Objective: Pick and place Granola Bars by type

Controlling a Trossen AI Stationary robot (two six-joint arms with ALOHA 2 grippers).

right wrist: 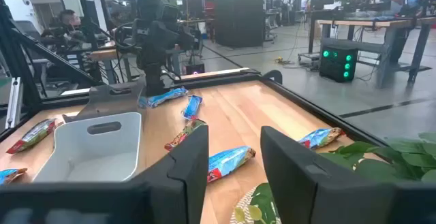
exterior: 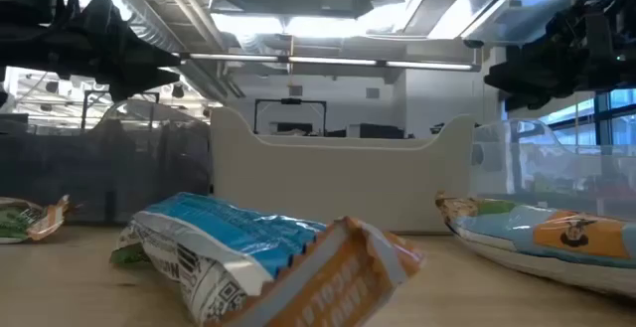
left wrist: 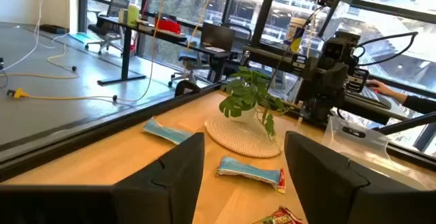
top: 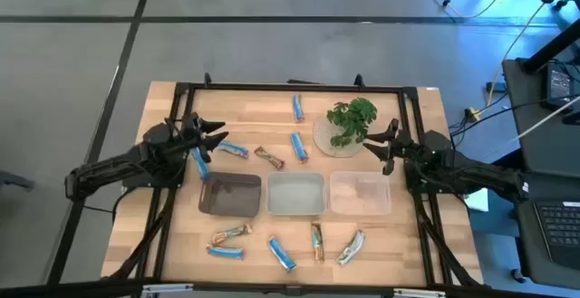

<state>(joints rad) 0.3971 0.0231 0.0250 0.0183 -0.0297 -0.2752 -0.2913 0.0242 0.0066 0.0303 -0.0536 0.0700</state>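
Sorting barely begun: bars (top: 273, 158) scattered about the counter (top: 163, 235), three trays (top: 296, 194) bare at frame centre, both jaws spread and empty, next calling for a descent onto one bar.

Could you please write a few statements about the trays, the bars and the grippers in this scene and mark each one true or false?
1. All three trays hold no bars. True: the dark tray, the middle tray and the clear tray are empty.
2. The left gripper is clamped on a blue bar. False: its fingers are open and hold nothing.
3. The plant sits on a round plate. True.
4. The right gripper is inside the clear tray. False: it is near the plant, open.
5. Every bar is blue. False: a brown bar lies among the blue ones.
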